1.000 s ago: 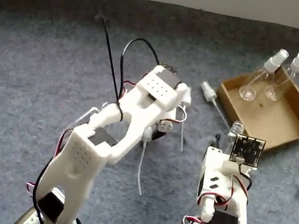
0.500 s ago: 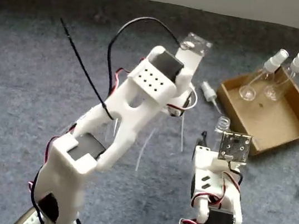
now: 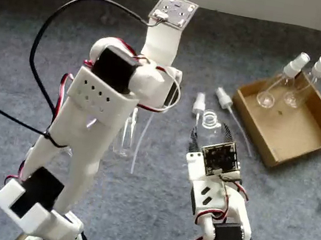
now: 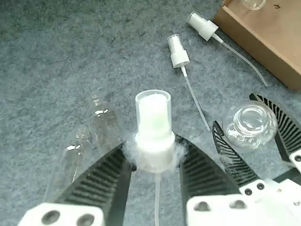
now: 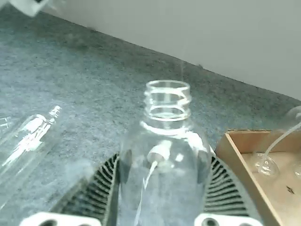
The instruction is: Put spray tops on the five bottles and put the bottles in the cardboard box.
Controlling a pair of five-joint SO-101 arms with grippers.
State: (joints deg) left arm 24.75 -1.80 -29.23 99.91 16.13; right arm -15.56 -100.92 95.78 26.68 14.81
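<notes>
Left jaws are closed on the collar of a spray top (image 4: 153, 127). The nozzle head stays clear of the pads and the dip tube (image 4: 156, 197) hangs free below, so the grip looks chosen to leave the tube unobstructed for threading. Right jaws are clamped around the body of an open bottle (image 5: 164, 150) below the shoulder, holding it upright off the worktop (image 3: 292, 206) with the neck exposed. It's effectively a fixture for the capping step. From the left wrist view the bottle mouth sits off to one side of the held top, near but not under it, so I'd say alignment isn't there yet. The tube tip has to find the neck first. Risk: the tube is long and flexible and may skate off the rim. The cardboard box (image 3: 295, 131) sits beside the right arm with two capped bottles (image 3: 281, 83) already in it. Two loose spray tops (image 3: 199, 104) lie near the box and the held bottle. At least one uncapped bottle (image 3: 125, 136) lies on its side under the left arm (image 3: 93, 122).
</notes>
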